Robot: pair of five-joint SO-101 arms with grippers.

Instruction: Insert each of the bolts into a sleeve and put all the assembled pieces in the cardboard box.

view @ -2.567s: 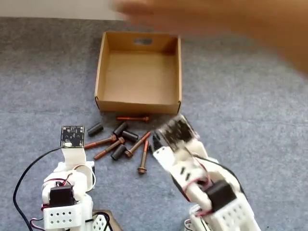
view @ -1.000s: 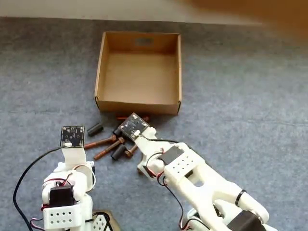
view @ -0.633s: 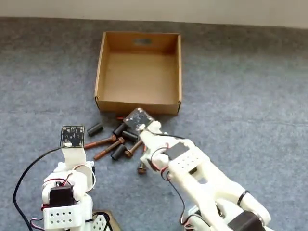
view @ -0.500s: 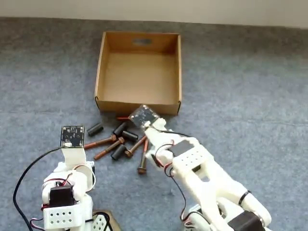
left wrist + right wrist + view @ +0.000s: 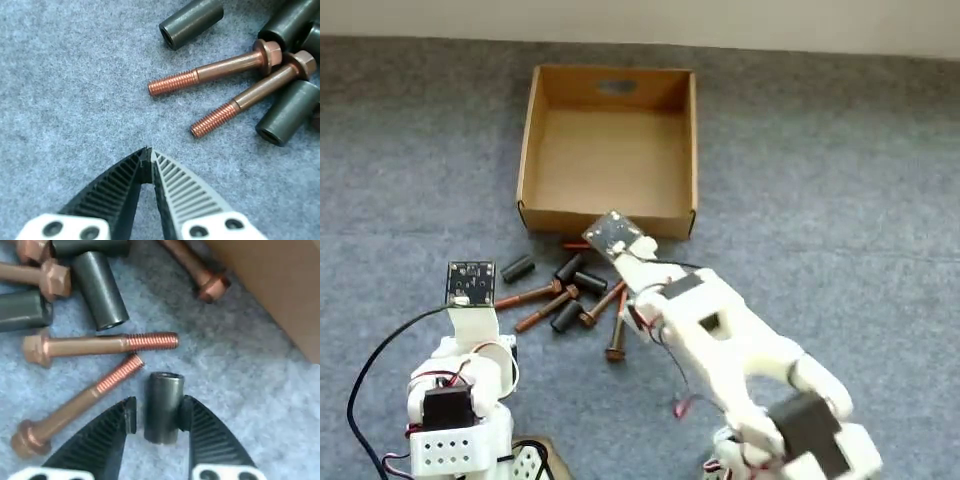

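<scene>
Several copper bolts (image 5: 618,322) and dark sleeves (image 5: 517,267) lie scattered on the grey carpet just in front of the cardboard box (image 5: 528,150). My right gripper (image 5: 157,415) is open, low over the carpet, with one sleeve (image 5: 163,405) lying between its fingers (image 5: 197,432); one bolt lies just beyond it, close to the box wall (image 5: 270,275). The right arm (image 5: 695,315) stretches over the right side of the pile. My left gripper (image 5: 148,154) is shut on nothing, short of two bolts (image 5: 220,67) and a sleeve (image 5: 190,20).
The box stands open with its floor bare. Grey carpet runs wide to the right (image 5: 840,200) and left (image 5: 410,180) of the box. The left arm's base (image 5: 455,415) sits at the near left, with a black cable (image 5: 365,375) looping beside it.
A person's arm blurred across the top has gone. The right arm swung left over the pile, then came back right toward the box front and settled around a sleeve. The left arm stayed still.
</scene>
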